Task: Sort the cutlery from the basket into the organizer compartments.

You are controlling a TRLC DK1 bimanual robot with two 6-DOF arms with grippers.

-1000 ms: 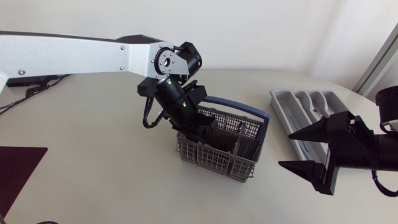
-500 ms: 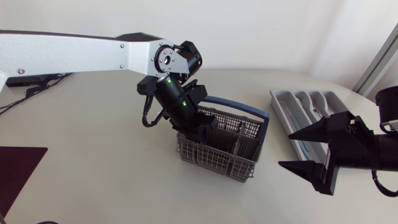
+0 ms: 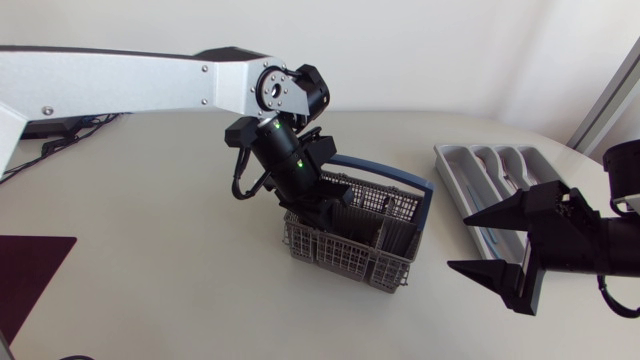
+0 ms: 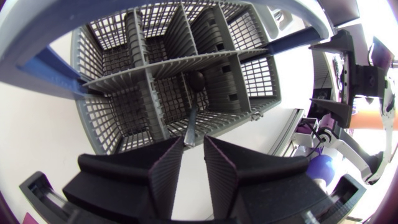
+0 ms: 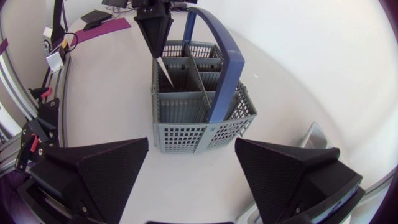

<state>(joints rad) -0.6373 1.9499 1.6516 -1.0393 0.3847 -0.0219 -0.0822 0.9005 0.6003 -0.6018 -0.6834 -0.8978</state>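
step judged: spoon [image 4: 192, 102] pick | left gripper [image 4: 193, 144] over basket [image 3: 390, 275] at spoon handle, not yet holding it, fingers nearly closed | right gripper [image 3: 460, 240] beside basket gaped empty | next called for closing on spoon handle, straight lift, then organizer [image 3: 480, 165]

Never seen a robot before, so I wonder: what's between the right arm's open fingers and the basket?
Nothing: only bare table separates the right arm's fingers from the basket, plain in the right wrist view.

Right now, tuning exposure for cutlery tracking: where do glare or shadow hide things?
Left wrist view: the table glares white around the basket, and the utensil below the left gripper is dark against dark mesh. Head view: even light, a faint shadow by the basket. Right wrist view: even light, the utensil stands out pale.
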